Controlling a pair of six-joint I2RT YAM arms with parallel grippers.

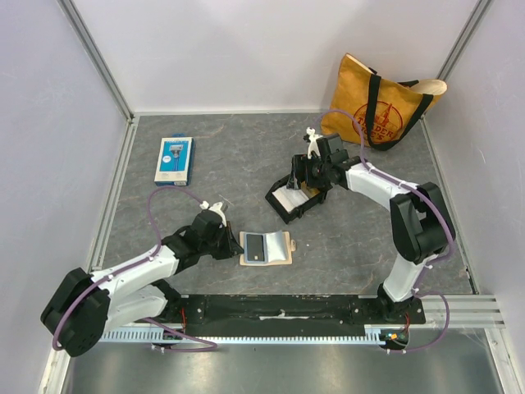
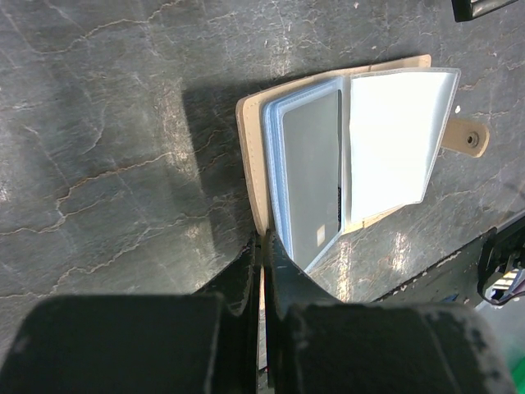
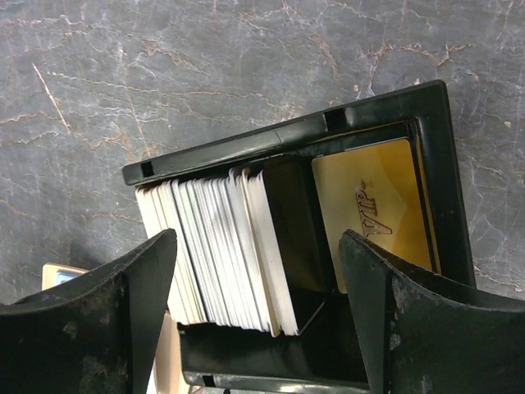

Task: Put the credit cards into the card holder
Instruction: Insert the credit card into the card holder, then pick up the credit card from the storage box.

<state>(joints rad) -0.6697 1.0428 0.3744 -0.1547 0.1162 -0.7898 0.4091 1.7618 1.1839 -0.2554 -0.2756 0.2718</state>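
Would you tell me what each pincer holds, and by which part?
The left pincer grips the card holder by the edge of its tan cover; the right pincer, open over the black tray, holds nothing.

On the dark grey, pale-veined table (image 2: 107,123) lie a tan card holder (image 2: 250,164) showing a grey-blue card (image 2: 310,176) and a black tray (image 3: 279,141) with white cards (image 3: 217,246) and a gold card (image 3: 373,209).

Finish: dark grey veined stone-look tabletop (image 2: 98,123) smooth, slight sheen; flat tan leather-like card holder (image 2: 385,148) matt, its clear plastic sleeves glossy; black rectangular plastic tray (image 3: 287,139) matt; gold plastic card (image 3: 373,213) glossy.
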